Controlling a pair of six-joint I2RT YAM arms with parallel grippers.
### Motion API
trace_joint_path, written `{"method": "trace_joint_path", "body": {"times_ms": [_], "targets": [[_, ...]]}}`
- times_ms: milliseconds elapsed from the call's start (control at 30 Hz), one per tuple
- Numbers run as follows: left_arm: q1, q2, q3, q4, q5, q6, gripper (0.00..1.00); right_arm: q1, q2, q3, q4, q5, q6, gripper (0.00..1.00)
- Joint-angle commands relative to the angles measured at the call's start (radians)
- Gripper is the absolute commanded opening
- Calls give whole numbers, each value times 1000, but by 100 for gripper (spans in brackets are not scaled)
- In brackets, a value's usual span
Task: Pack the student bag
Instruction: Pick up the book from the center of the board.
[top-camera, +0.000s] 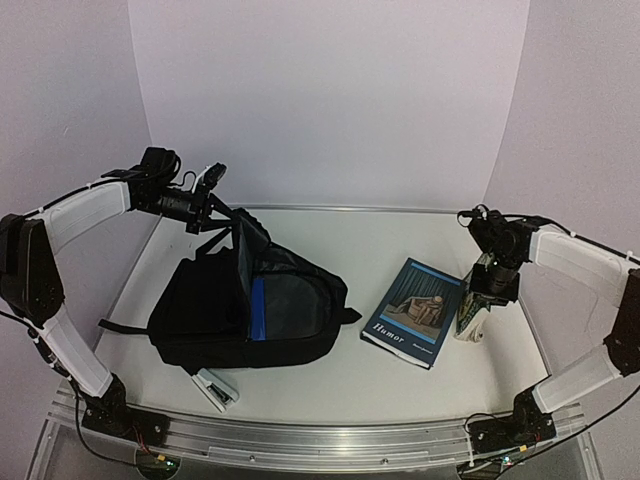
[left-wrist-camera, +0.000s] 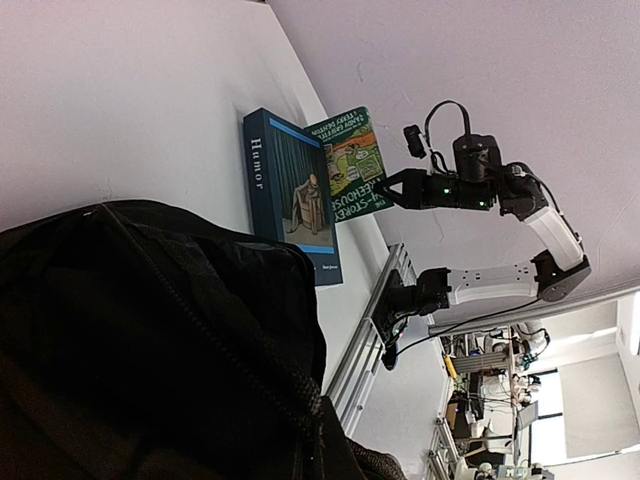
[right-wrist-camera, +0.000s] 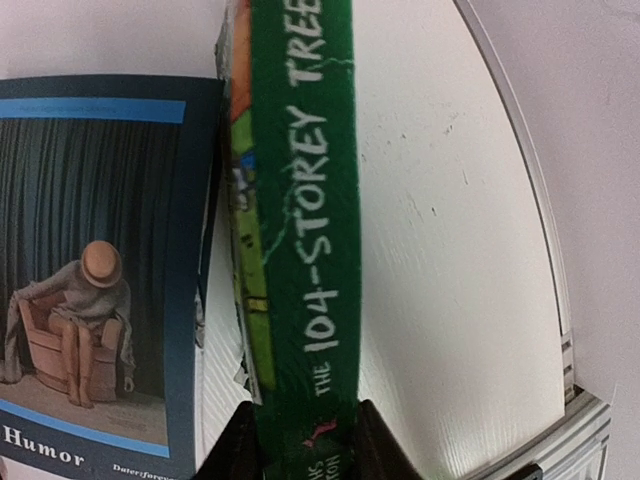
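We find the left gripper (top-camera: 212, 215) pinched shut on the student bag (top-camera: 200, 310) flap, upper left. The right gripper (top-camera: 492, 285), well apart at far right, clasps the green book (top-camera: 468, 320).

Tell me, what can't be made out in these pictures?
Backpack contents: overhead view, only a blue item and grey lining to be seen inside.
Left gripper fingertips: overhead view, buried in backpack fabric; absent from its own camera.
Green book title: right wrist view, cut off at the top edge.
Small white item beside the backpack: overhead view, too small to name.
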Motion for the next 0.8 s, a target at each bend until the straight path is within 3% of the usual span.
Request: {"method": "trace_joint_path", "body": {"times_ms": [0, 167, 533, 600, 767], "targets": [[4, -48, 6, 60, 39, -1, 0, 0, 20, -26, 69, 6, 19, 35], [4, -48, 5, 61, 39, -2, 0, -7, 38, -25, 95, 2, 25, 48], [3, -55, 6, 57, 39, 2, 0, -32, 104, -29, 166, 18, 34, 49], [4, -58, 6, 56, 40, 4, 0, -35, 109, -26, 174, 22, 38, 42], [4, -60, 15, 48, 52, 10, 0, -40, 53, 74, 118, 93, 41, 6]]}}
